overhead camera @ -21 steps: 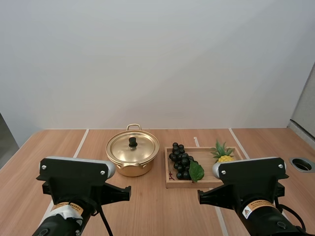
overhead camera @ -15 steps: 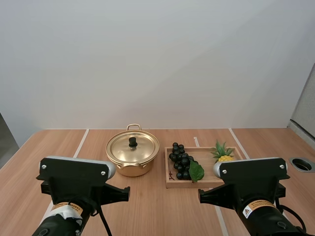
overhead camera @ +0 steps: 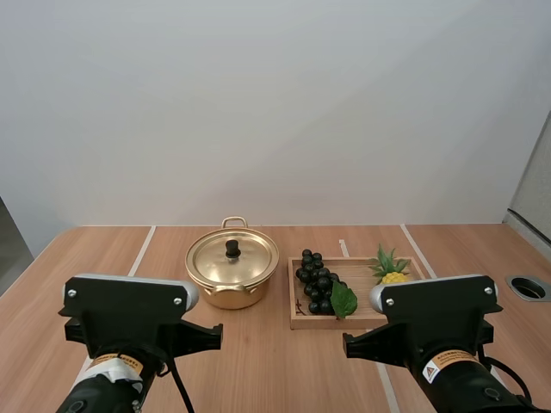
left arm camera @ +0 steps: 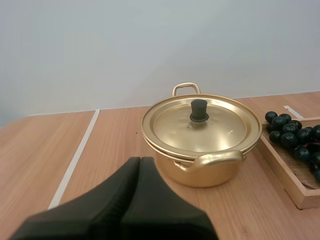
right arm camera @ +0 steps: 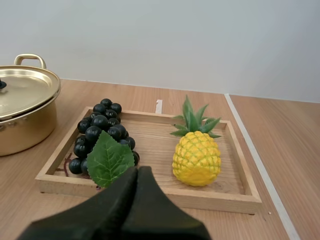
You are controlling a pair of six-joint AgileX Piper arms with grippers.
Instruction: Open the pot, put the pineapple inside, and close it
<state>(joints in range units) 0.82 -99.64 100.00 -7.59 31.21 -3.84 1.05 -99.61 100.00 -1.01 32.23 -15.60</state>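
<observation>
Left hand [left arm camera: 140, 160] closed facing pot [left arm camera: 200, 150]; right hand [right arm camera: 137, 169], pineapple [right arm camera: 196, 157].

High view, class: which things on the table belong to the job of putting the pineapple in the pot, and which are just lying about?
Belong to the job:
pot
lid
pineapple

Just lying about:
bunch of grapes
wooden tray, where the pineapple now stands
</observation>
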